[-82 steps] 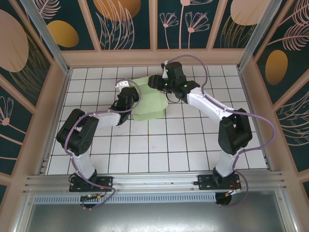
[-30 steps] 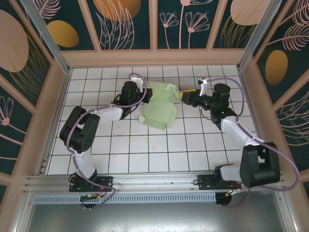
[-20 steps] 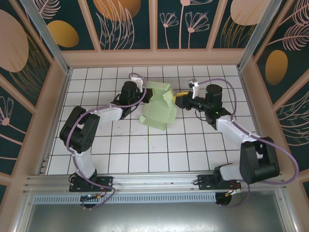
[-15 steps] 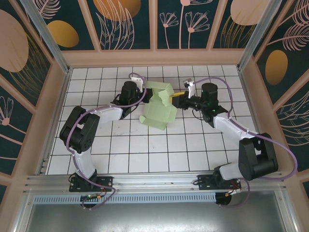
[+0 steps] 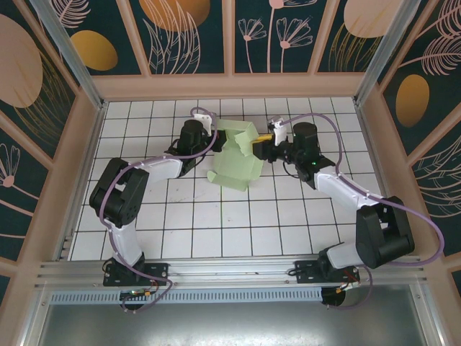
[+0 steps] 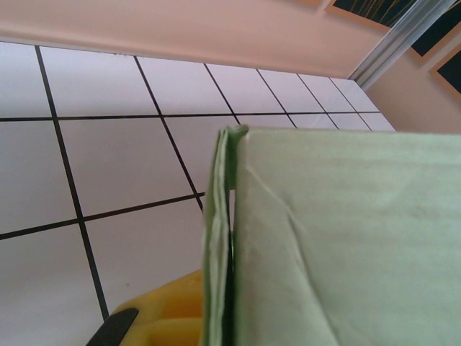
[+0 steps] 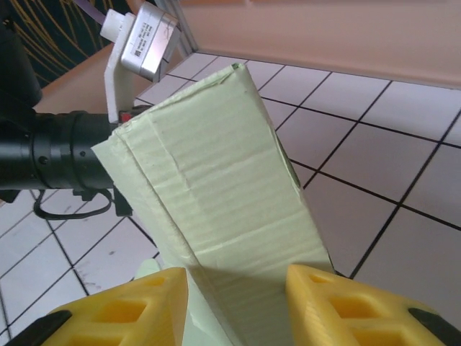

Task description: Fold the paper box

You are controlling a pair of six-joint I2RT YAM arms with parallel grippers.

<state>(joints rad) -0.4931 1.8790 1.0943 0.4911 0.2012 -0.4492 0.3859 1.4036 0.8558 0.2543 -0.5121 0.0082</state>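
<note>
The paper box (image 5: 234, 160) is a pale mint-green card, partly folded, standing on the tiled floor near the back middle. My left gripper (image 5: 210, 146) is shut on the box's left wall; in the left wrist view the doubled card edge (image 6: 220, 238) rises from beside one yellow finger (image 6: 162, 317). My right gripper (image 5: 258, 148) is at the box's right side. In the right wrist view a ribbed green panel (image 7: 216, 180) runs between its two yellow fingers (image 7: 137, 303), which stand apart, so the right gripper (image 7: 238, 292) is open astride the panel.
A white tiled floor (image 5: 216, 223) with black grid lines lies inside a pink wooden frame (image 5: 230, 86). The back wall is close behind the box. The left arm's black wrist (image 7: 50, 158) and its white camera (image 7: 140, 36) sit just beyond the panel.
My right gripper has moved left, from about a tile away to the box's right side, its fingers now around a panel. The left gripper has kept its hold; the box shifted slightly left.
</note>
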